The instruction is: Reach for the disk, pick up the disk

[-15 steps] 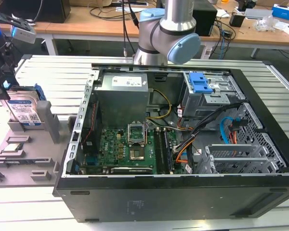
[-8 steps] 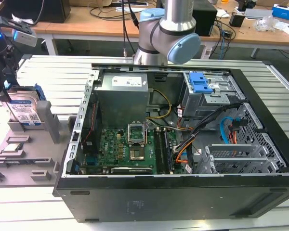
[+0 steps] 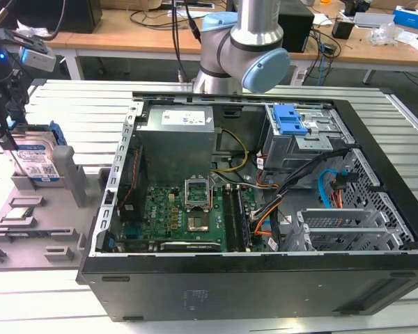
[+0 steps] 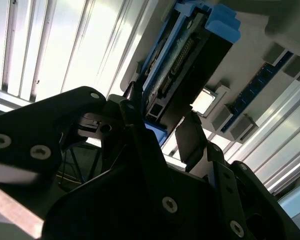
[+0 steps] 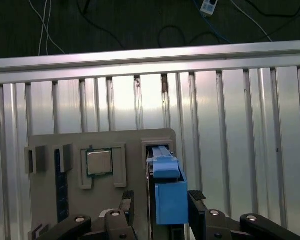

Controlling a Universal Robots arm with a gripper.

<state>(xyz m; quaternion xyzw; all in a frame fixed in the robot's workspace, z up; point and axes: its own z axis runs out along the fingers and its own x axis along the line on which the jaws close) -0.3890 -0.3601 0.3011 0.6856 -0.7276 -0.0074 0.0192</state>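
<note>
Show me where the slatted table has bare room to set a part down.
Bare slats lie on the near side of the grey fixture, at the exterior view's left of the case; another strip runs behind the fixture. Crowded: the fixture, where the open tool straddles the disk near the processor chip, and the case's inside.

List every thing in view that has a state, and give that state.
disk: standing on edge in a slot of the grey holder, not lifted.
gripper: open, one finger on each side of the disk.
processor chip: lying flat in its recess in the grey holder.
computer case: lying on its side, side panel off, insides exposed.
</note>
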